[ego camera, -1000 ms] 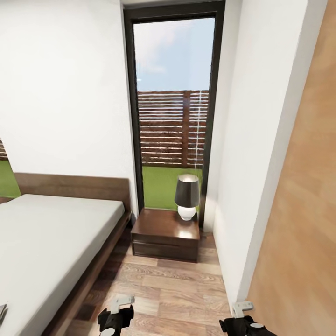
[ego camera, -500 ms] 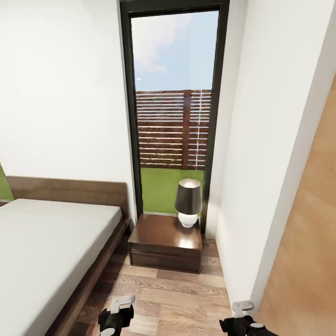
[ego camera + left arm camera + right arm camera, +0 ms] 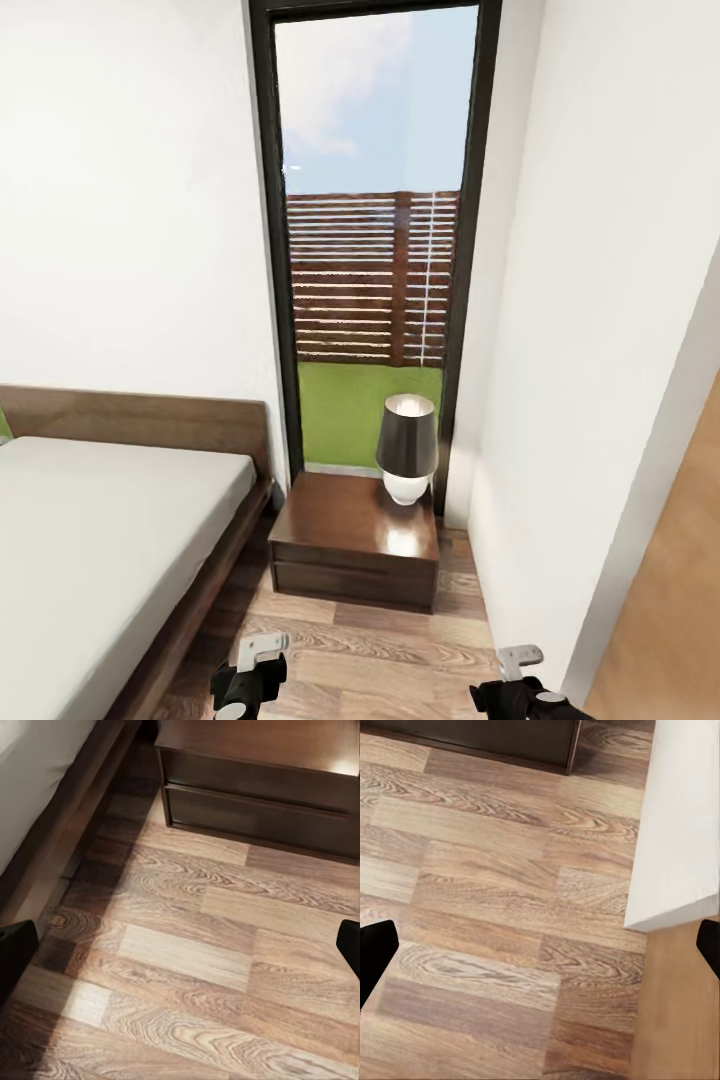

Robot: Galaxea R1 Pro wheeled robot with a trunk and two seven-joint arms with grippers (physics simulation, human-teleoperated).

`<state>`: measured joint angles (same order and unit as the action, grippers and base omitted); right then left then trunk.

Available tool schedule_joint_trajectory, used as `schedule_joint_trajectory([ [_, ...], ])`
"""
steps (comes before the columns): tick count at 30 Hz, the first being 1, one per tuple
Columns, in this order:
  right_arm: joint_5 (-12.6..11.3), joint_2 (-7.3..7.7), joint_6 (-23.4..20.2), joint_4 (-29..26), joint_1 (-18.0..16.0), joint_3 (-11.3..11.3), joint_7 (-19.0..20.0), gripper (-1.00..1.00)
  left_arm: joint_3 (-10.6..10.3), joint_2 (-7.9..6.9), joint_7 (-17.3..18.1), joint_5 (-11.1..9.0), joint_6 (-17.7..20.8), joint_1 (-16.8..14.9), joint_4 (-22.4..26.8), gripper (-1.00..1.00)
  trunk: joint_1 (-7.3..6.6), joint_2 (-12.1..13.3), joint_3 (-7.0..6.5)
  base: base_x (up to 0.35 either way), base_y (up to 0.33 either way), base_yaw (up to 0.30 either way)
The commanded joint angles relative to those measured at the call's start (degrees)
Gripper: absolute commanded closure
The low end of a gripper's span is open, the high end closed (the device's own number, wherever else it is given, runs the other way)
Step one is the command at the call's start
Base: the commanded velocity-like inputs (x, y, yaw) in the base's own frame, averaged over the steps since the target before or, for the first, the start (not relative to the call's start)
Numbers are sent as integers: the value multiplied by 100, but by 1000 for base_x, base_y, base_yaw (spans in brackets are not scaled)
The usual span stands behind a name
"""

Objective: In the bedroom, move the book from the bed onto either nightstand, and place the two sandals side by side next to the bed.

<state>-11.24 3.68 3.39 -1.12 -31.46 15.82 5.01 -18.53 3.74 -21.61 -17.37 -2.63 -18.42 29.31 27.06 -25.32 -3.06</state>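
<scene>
At the centre of the head view the nightstand (image 3: 355, 545) stands below the window (image 3: 370, 230), a lamp (image 3: 407, 447) on its right rear corner. The bed (image 3: 110, 540) fills the lower left, just beside the nightstand. Both claws sit at the bottom edge above the floor (image 3: 370, 650): the left gripper (image 3: 250, 672) and right gripper (image 3: 520, 680) are spread wide, holding nothing.
</scene>
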Motion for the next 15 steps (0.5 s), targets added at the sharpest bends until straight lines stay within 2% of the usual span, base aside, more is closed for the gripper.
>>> schedule_joint_trajectory([
  [1,-61,2,20,7,-3,44,24,-100,-46,-5,-43,-61,-27,-4,-4,-100,-17,39,-17,334,0,0],
  [6,-59,2,21,7,-3,44,20,-100,-51,-5,-42,-64,-27,-4,-4,-100,-127,240,-106,334,0,0],
  [15,-62,2,24,7,-4,44,18,-100,-47,-5,-42,-57,-27,-4,-4,-100,-127,240,-106,334,0,0],
])
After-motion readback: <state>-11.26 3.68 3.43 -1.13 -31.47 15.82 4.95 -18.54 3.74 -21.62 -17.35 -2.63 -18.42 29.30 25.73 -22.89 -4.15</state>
